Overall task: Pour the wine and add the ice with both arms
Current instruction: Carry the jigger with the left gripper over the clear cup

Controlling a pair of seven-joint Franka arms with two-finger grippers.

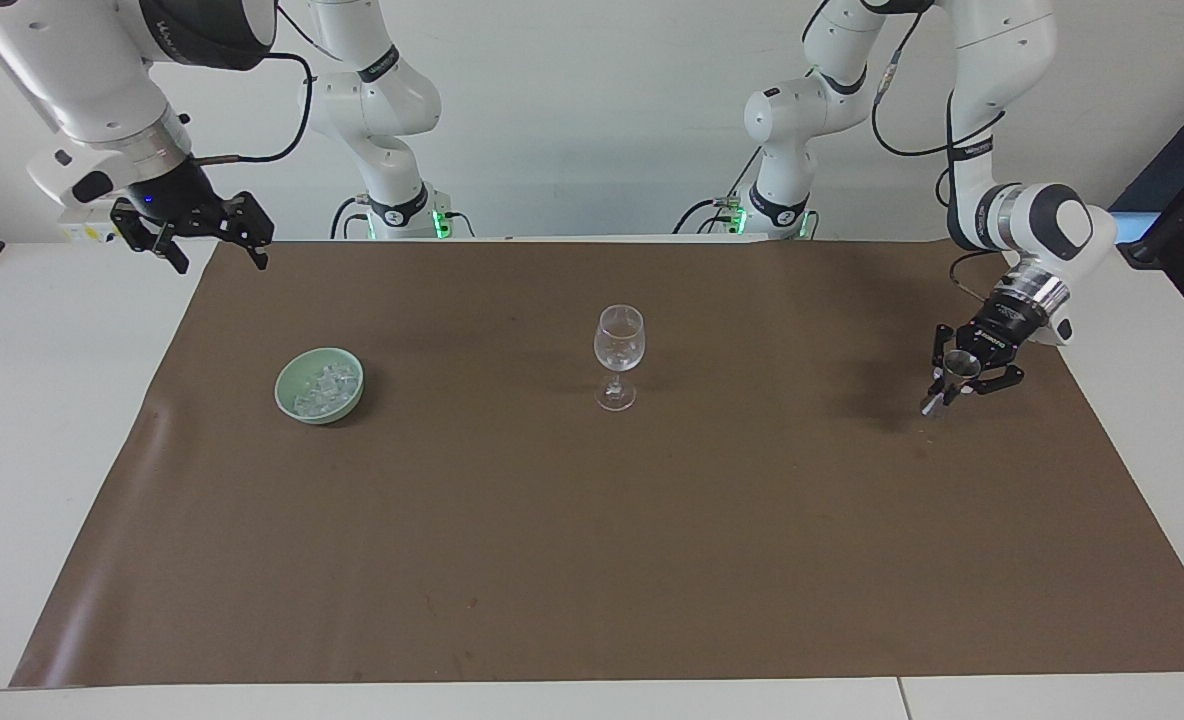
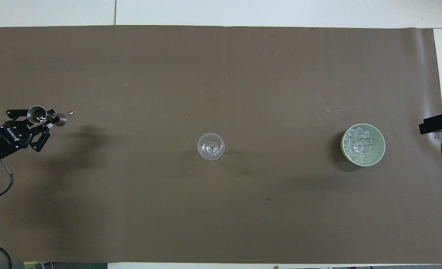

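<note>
A clear stemmed wine glass (image 1: 619,345) stands upright mid-mat, also in the overhead view (image 2: 211,146). A pale green bowl (image 1: 287,400) toward the right arm's end holds a heap of clear ice (image 1: 322,387); the ice also shows from above (image 2: 359,144). My left gripper (image 1: 960,380) is shut on a small metal jigger (image 1: 952,375) and holds it tilted, well above the mat at the left arm's end. From above the jigger (image 2: 38,113) sits between the fingers. My right gripper (image 1: 217,252) is open and empty, waiting high over the mat's edge at the right arm's end.
A brown mat (image 1: 592,560) covers most of the white table (image 1: 52,400). A few small specks lie on the mat near the jigger (image 2: 71,111). A black part at the right arm's end shows at the overhead view's edge (image 2: 435,122).
</note>
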